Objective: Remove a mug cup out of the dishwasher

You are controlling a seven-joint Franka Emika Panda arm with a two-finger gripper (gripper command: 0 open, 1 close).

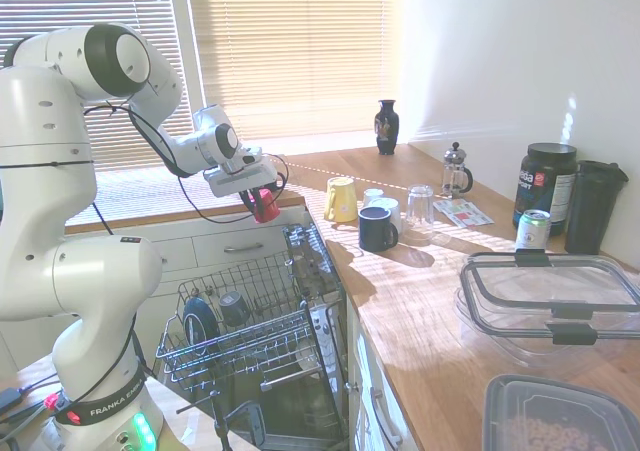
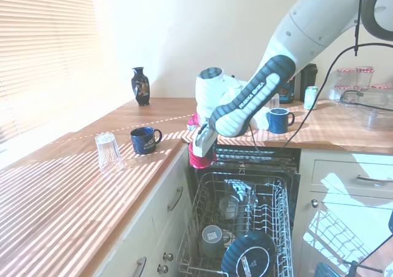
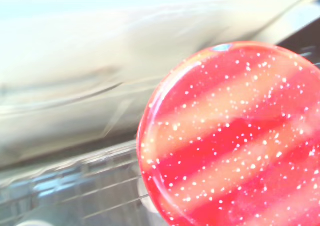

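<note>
Gripper [image 1: 262, 203] clenched on glossy red mug cup [image 1: 265, 207], frame right | round speckled base [image 3: 235, 136] | above dishwasher [image 1: 330, 391], grey wire rack [image 1: 240, 346]

Open air above the pulled-out rack [image 2: 270, 212]; counter edge [image 2: 175, 151] close beside; navy mug [image 2: 143, 140] and glass [image 2: 108, 151] farther along.

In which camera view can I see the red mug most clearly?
The wrist view shows the red mug best: its speckled surface fills much of the picture. In both exterior views it is a small red shape under the gripper, above the dishwasher rack.
</note>
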